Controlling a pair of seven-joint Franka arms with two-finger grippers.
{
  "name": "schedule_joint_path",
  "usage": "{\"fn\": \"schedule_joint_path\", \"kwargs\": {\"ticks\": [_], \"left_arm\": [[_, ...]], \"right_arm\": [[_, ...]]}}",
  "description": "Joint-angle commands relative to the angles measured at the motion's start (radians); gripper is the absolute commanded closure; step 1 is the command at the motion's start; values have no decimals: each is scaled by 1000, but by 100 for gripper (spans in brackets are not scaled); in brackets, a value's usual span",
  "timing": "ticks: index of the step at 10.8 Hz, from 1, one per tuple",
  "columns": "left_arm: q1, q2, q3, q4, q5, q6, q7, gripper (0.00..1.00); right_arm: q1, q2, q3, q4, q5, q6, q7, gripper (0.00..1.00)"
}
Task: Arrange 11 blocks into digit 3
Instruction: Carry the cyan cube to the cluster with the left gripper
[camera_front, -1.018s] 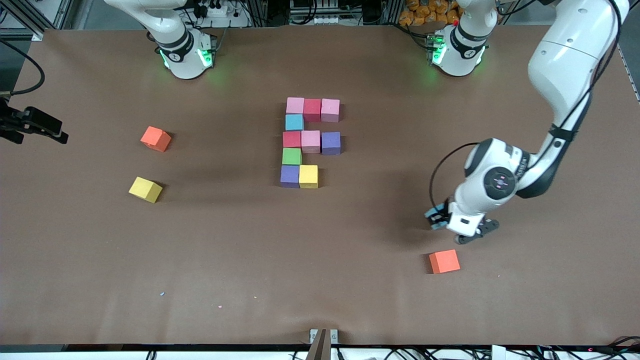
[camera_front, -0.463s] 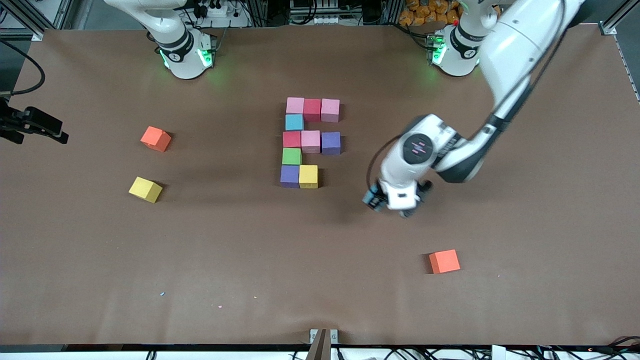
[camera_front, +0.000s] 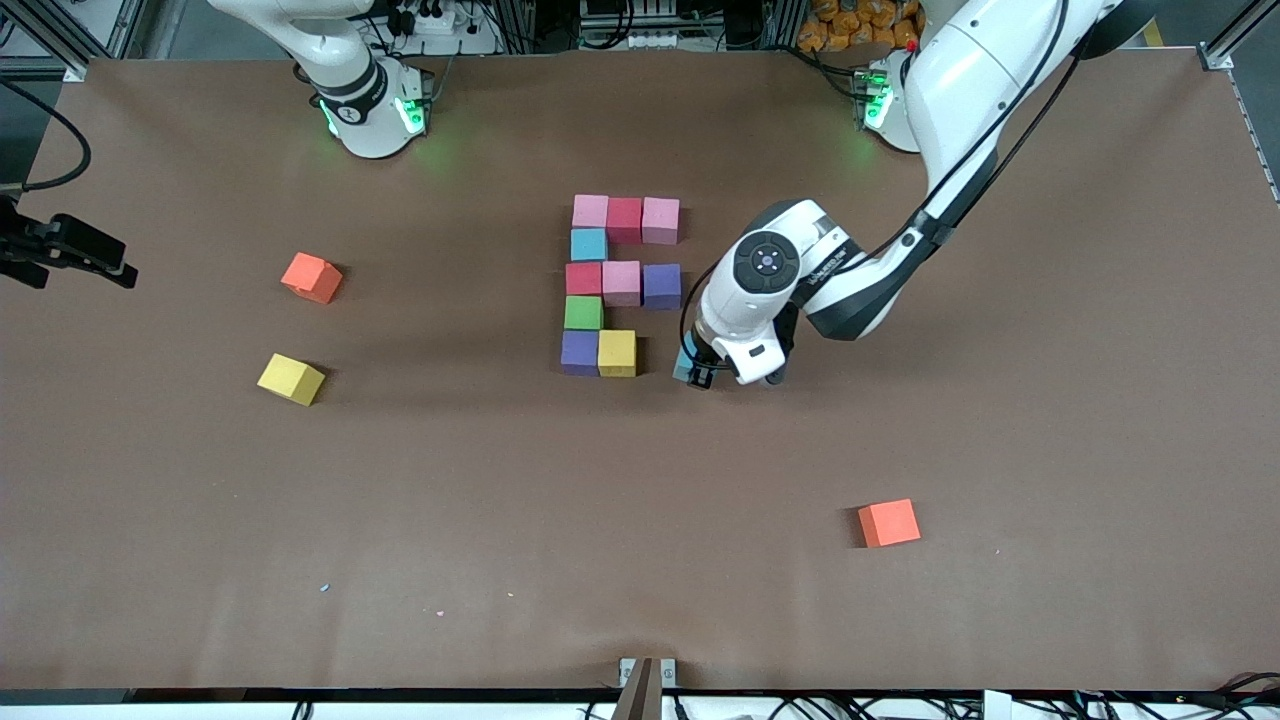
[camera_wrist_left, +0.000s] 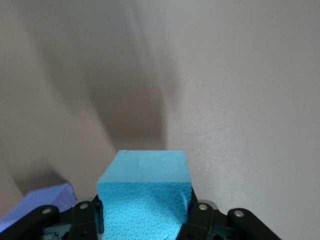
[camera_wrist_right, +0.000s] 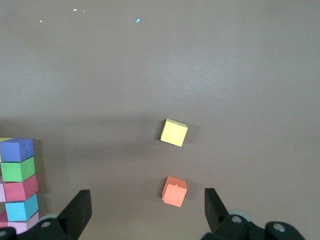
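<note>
Left gripper (camera_front: 699, 374) low over the table, clamped on sky-blue block (camera_wrist_left: 143, 192) — right gripper (camera_wrist_right: 146, 210) waiting aloft, fingers apart.

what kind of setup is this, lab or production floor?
Most likely a robotics lab bench. A brown table is framed by aluminium rails and loose cabling, two arms stand on it, and the left gripper holds a blue block beside a figure of coloured blocks.

Illumination is even and diffuse from overhead; the brown table (camera_front: 640, 520) shows no glare, and soft shadows fall beneath the left arm (camera_front: 850, 290) and beside each cube. Green indicator lights at both arm bases tint the adjacent surface. The left wrist view is soft, with broad blurred shadows above the sky-blue cube (camera_wrist_left: 145, 192); the right wrist view is dim but sharp.
</note>
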Motion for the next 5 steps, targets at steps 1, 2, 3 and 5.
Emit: {"fn": "schedule_joint_path", "kwargs": {"ticks": [1, 2, 3, 5], "left_arm": [[-48, 33, 7, 51, -19, -6, -173, 86], [-77, 39, 15, 57, -17, -7, -242, 85], [-94, 46, 21, 57, -14, -6, -289, 85], [-117, 87, 29, 103, -11, -6, -336, 85]], "right_arm": [[9, 4, -3, 10, -4, -1, 6, 0], [7, 6, -3, 10, -4, -1, 6, 0], [8, 4, -3, 10, -4, -1, 6, 0], [9, 6, -3, 10, -4, -1, 6, 0]]}}
